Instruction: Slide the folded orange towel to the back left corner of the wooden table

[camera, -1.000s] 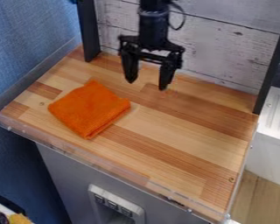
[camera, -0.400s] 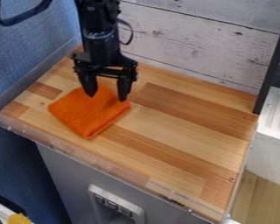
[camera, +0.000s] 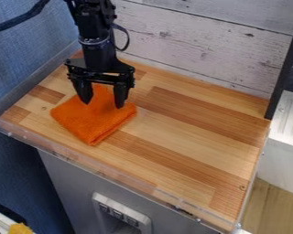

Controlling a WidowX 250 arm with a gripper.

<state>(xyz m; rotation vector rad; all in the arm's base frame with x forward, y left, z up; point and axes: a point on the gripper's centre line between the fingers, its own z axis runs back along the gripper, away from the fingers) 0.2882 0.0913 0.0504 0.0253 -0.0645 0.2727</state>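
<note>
Orange cloth [camera: 94, 125] is lying flat on the left part of a wooden tabletop [camera: 179, 146], folded into a thick, roughly square pad. Its colour is bright and even, and its surface is looking soft and slightly fuzzy, like towelling. The pad is sitting at an angle, one corner pointing toward the front edge; along its lower right side the folded layers are showing as stacked, rounded edges. Its far part is lying partly behind the black gripper [camera: 103, 104].

The gripper is hanging down over the cloth from the upper left, its two fingers spread wide apart and grasping nothing. The fingertips are appearing against the orange fabric, though whether they are touching it is hard to tell.

The tabletop is showing light and reddish-brown wood strips. A clear plastic rim [camera: 75, 160] is running along its front, whitewashed boards [camera: 204, 45] are standing behind, and a black post [camera: 286, 68] is rising at the right.
</note>
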